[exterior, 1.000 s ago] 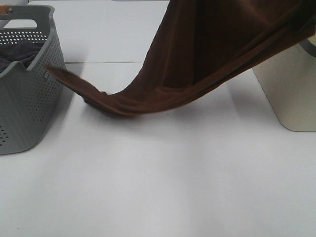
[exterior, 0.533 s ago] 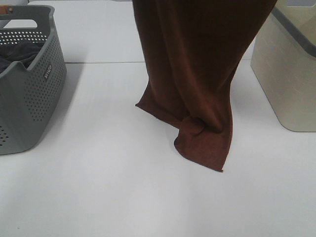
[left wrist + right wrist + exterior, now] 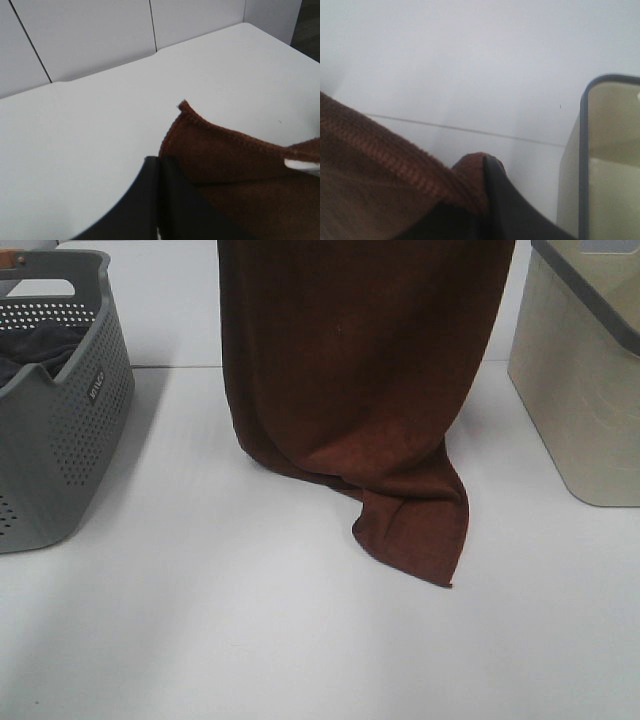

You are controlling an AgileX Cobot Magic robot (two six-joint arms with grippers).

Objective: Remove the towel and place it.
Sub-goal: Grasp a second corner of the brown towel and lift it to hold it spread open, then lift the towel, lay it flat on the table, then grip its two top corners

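Towel (image 3: 350, 370), dark reddish-brown, hangs from both of my claws, which are out of the exterior view above it. In the left wrist view my left claw (image 3: 159, 170) has its fingers pressed together on one hemmed corner, and the cloth spreads out from behind them, with a small white tag (image 3: 300, 165) at its edge. In the right wrist view my right claw (image 3: 482, 190) is likewise clamped on the stitched hem, which bunches against the dark finger.

The grey basket (image 3: 60, 420) stands on the surface (image 3: 250, 640) with a dark grey cloth (image 3: 40, 345) inside. The towel hangs well apart from it, between it and the beige bin (image 3: 580, 410) farther on.

One second ago the towel was stretched sideways, with a tail reaching the basket's wall. Half a second ago it hung as a narrow twisted column. Now it hangs broader, and its near edge has swung out toward the basket.

The long axis runs vertically, from my claws down to the surface. The lower end rests there, and its lowest corner points away from the basket.
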